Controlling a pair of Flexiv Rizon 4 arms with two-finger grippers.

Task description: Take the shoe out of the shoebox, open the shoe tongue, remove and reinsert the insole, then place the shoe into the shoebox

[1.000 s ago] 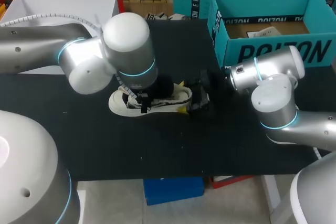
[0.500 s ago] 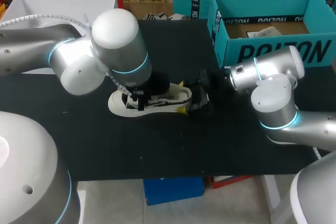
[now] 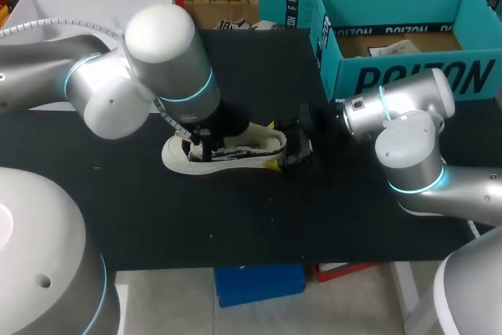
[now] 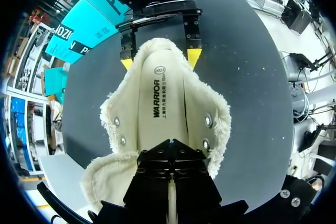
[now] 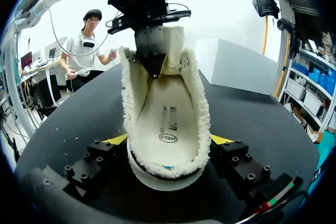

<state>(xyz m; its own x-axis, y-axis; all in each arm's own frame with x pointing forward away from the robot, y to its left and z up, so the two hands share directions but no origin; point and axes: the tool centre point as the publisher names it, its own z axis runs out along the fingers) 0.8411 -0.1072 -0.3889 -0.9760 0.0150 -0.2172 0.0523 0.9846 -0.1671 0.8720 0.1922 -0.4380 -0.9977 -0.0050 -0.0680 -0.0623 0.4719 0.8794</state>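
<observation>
A white fleece-lined shoe lies on the black table, toe to the left. Its heel sits between the yellow-tipped fingers of my right gripper, which press it from both sides. The cream insole lies flat inside the shoe. My left gripper reaches down into the shoe's front, shut, its black tip above the insole near the toe. Seen from the right wrist, that tip stands between the spread eyelet flaps. The teal shoebox stands open at the back right.
A white box stands at the table's back left. Bare black tabletop lies in front of the shoe. My right arm's elbow sits just in front of the shoebox.
My left arm has swung to the left and back, and its shut gripper has risen a little. The shoe and my right arm have not moved.
</observation>
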